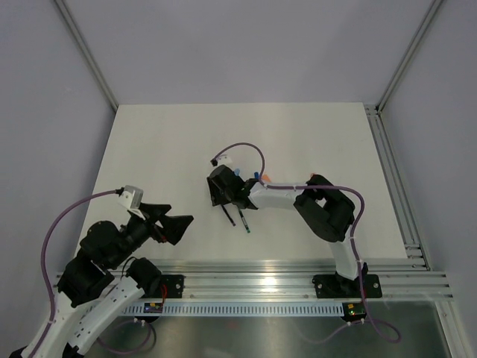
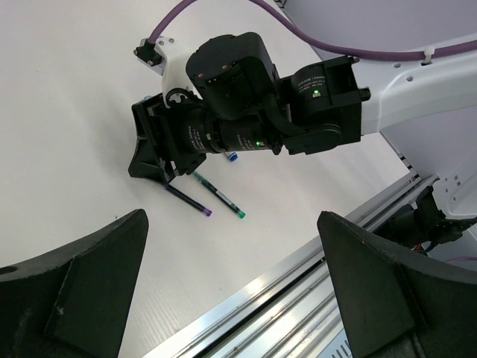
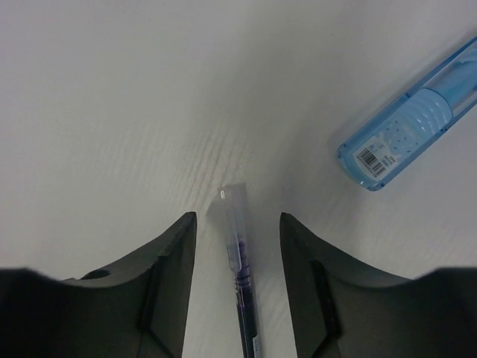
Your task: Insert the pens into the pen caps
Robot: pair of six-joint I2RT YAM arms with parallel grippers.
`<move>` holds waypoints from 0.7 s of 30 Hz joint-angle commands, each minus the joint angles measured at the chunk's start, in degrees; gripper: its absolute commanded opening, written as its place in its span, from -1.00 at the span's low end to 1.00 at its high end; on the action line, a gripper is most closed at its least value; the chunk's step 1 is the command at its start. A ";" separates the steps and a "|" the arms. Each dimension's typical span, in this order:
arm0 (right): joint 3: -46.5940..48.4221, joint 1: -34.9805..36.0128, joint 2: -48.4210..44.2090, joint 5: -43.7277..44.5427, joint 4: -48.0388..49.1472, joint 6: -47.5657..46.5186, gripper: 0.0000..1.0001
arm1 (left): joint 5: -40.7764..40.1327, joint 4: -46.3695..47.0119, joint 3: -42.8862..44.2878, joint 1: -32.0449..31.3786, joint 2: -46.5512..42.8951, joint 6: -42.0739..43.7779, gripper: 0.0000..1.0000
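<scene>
A thin dark pen [image 3: 244, 313] lies on the white table with a clear pen cap [image 3: 232, 209] on its tip. My right gripper [image 3: 238, 216] stands open around it, and a gap shows between the pen and each finger. In the left wrist view that pen's purple end [image 2: 207, 212] sticks out from under the right gripper [image 2: 153, 168], beside a second dark pen with a green end [image 2: 240, 215]. Both pens [image 1: 227, 215] lie just in front of the right gripper [image 1: 222, 200]. My left gripper [image 1: 175, 216] hovers wide open and empty near the table's front left.
A light-blue clear plastic tube with a barcode [image 3: 406, 127] lies to the right of the right fingers. Small blue [image 1: 236, 171] and orange [image 1: 263, 178] pieces show beside the right wrist. The aluminium rail [image 2: 313, 276] runs along the table's near edge.
</scene>
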 commanded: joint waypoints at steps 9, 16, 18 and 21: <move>-7.39 0.65 -30.82 -3.62 1.80 -1.40 0.99 | 0.59 1.74 0.07 0.89 0.38 0.87 0.98; -16.97 1.97 -60.36 5.59 -8.37 -5.54 0.99 | 0.06 3.24 4.81 0.80 2.74 0.86 0.98; -19.69 1.88 -68.18 8.85 -11.28 -5.63 0.99 | -0.55 3.32 7.62 0.80 4.76 1.39 0.98; -22.00 1.97 -88.53 19.92 -22.02 -4.13 0.99 | -4.42 4.38 9.74 0.80 6.26 2.27 0.98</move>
